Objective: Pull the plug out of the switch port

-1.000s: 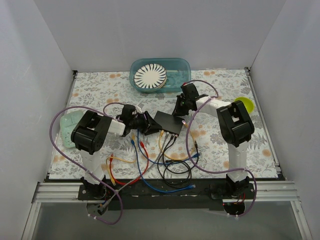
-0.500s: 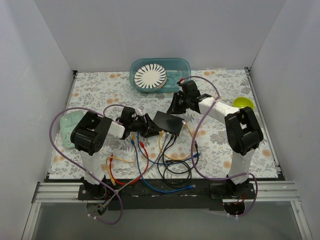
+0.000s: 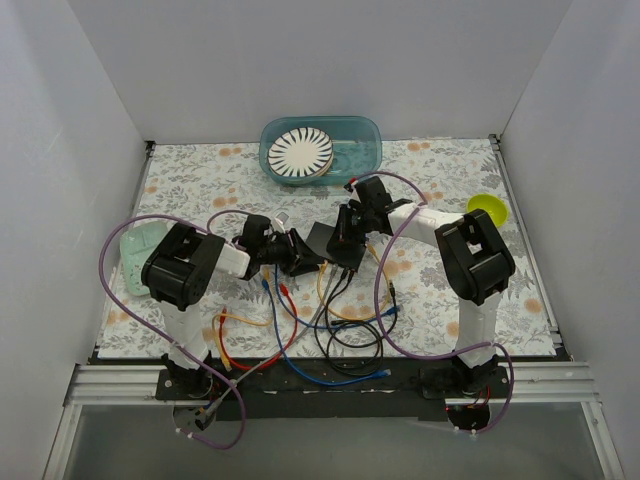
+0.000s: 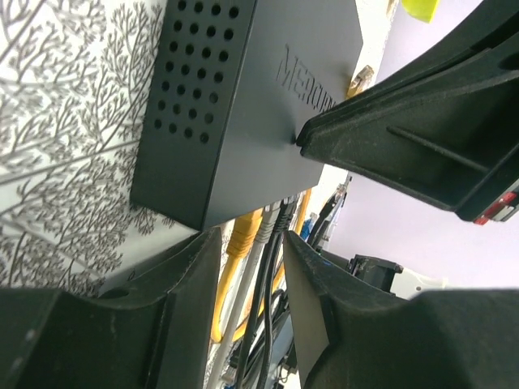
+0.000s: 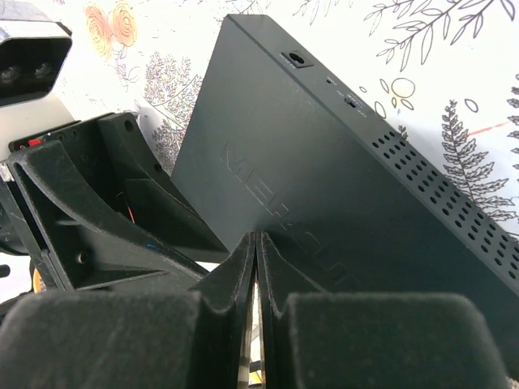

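The switch (image 3: 325, 238) is a flat dark grey box in the middle of the table, with several cables plugged into its near edge. In the left wrist view the switch (image 4: 243, 97) fills the top. My left gripper (image 4: 247, 243) is open, and its fingers straddle the yellow plug (image 4: 239, 235) and the grey and black cables beside it. In the top view my left gripper (image 3: 303, 256) sits at the switch's left near corner. My right gripper (image 5: 256, 237) is shut and empty, with its tips pressed on the switch's top face (image 5: 324, 186). From above, my right gripper (image 3: 345, 240) is over the switch.
A teal bin (image 3: 365, 140) holding a striped plate (image 3: 300, 152) stands at the back. A yellow-green bowl (image 3: 487, 208) is at the right and a pale green object (image 3: 135, 255) at the left. Loose coloured cables (image 3: 330, 330) lie in front of the switch.
My right gripper has swung from behind the switch down onto its top face. My left gripper has edged slightly toward the switch's near edge.
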{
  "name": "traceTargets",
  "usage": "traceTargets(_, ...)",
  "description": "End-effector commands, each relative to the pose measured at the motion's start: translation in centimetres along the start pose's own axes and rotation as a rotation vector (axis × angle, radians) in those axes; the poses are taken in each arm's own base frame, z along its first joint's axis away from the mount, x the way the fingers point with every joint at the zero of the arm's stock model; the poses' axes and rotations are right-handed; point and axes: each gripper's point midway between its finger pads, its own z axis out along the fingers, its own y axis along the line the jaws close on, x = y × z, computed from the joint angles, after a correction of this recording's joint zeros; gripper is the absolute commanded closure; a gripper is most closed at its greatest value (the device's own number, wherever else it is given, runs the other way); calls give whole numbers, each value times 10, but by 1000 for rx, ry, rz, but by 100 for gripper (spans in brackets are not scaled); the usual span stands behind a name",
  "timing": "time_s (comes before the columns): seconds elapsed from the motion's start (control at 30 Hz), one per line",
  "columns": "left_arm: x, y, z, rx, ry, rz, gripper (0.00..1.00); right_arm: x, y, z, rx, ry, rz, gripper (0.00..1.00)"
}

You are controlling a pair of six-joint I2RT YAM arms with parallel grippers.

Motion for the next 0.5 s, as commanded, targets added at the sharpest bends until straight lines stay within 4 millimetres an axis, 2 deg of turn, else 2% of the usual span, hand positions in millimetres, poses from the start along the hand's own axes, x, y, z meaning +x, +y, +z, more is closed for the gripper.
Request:
traceTargets(0.0,-3,27,8,-122,-26,-26,63,18,-38,12,122,56,17,91)
traceTargets(0.3,-4,36,19,-158,-31,-34,66,17,-41,14,137,64,9,91)
traceTargets(0.47,-1,35,18,-142,-11,-17,74,16,-41,15,141,70,5,91)
